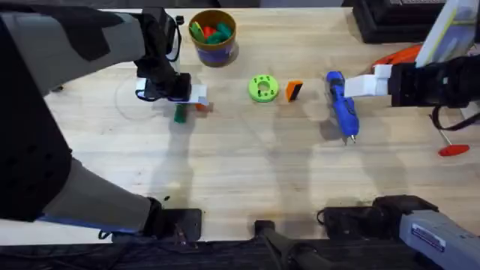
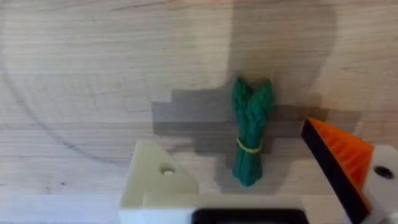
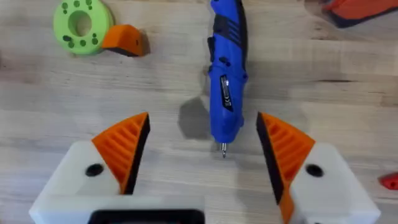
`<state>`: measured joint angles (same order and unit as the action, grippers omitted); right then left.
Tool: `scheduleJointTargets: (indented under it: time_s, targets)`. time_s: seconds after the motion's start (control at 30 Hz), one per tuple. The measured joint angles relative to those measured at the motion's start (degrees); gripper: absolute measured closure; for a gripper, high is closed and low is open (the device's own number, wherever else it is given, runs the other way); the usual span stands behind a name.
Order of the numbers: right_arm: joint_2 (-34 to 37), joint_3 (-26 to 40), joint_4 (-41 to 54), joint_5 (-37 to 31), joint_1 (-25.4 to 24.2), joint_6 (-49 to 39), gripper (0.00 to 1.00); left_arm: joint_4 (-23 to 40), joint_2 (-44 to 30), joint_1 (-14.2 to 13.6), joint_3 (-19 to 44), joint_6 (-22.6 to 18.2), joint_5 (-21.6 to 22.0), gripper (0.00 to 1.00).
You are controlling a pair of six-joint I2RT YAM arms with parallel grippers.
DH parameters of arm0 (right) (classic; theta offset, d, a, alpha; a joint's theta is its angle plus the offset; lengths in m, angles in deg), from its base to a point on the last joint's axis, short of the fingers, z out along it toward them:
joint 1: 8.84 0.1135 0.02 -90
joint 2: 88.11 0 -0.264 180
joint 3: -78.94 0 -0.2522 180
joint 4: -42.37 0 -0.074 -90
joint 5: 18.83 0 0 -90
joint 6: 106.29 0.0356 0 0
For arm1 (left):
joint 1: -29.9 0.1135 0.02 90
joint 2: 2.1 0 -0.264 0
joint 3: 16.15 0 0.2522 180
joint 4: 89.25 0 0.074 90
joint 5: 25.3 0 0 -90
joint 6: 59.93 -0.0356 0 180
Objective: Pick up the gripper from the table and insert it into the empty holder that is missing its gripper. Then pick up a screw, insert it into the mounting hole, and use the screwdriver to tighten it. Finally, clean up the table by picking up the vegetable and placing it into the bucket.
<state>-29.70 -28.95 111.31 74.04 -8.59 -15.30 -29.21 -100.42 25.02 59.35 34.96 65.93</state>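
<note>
Pale wooden planks make up the bench (image 1: 240, 180), bare along its near half between the two arm bases.

Beyond that bare strip, at the left, the left gripper (image 1: 186, 96) hangs low over the vegetable (image 1: 180, 114), a small green bundle with a yellow band. In the left wrist view its fingers stand wide apart with nothing between them. One is the bare white holder (image 2: 155, 177), its mounting hole showing; the other carries an orange tip (image 2: 339, 158). The vegetable (image 2: 250, 130) lies on the wood between the two, untouched. The arm seems placed to straddle it, though the holder lacks its tip, so the earlier steps look undone.

At the right, the right gripper (image 3: 202, 155) hovers over the screwdriver (image 1: 342, 105), which lies flat with its bit toward the near edge. Both orange-padded fingers (image 3: 127, 146) are spread wide and empty, and the screwdriver's (image 3: 225, 74) bit sits between them, probably a line-up for a grasp.

In the middle of the bench the loose gripper (image 1: 294, 91) rests just beside the green disc (image 1: 262, 88), apart from either arm. A red-handled tool (image 1: 453, 148) lies at the right edge.

Farthest back, the bucket (image 1: 214, 51) stands upright near the rear edge, holding red, green and orange toys (image 1: 210, 33).
</note>
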Motion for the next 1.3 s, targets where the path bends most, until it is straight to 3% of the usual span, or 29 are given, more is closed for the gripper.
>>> scheduleJointTargets:
  time_s: [0.1,0.2,0.3,0.4,0.43,0.93,1.07,1.3]
  targets:
    - [0.0,0.0,0.0,0.0,0.0,0.0,0.012,-0.5,0.1,0.0,0.0,-0.2,0.1,0.039]
    - [0.0,0.0,0.1,0.0,0.0,0.0,0.010,-0.5,0.1,0.0,0.0,-0.2,0.1,0.176]
    - [0.0,0.0,0.1,0.0,0.0,0.0,0.009,-0.5,0.1,0.0,0.0,-0.5,0.1,0.454]
    - [0.0,0.0,0.1,0.0,0.0,0.0,0.009,-0.5,0.1,0.0,0.0,-0.5,0.1,0.927]
    - [0.0,0.0,0.1,0.0,0.0,0.0,0.009,-0.5,0.1,0.0,0.0,-0.5,0.2,0.978]
    - [0.0,0.0,0.1,0.0,0.0,0.0,0.009,1.0,1.7,0.0,0.0,-0.6,-0.7,0.995]
    - [0.0,0.0,0.1,0.0,0.0,0.0,0.009,2.6,7.4,0.0,0.5,-0.6,-2.1,0.995]
    - [0.0,0.0,0.4,0.0,0.0,0.0,0.009,8.3,23.9,0.0,1.9,-0.6,-3.3,0.995]
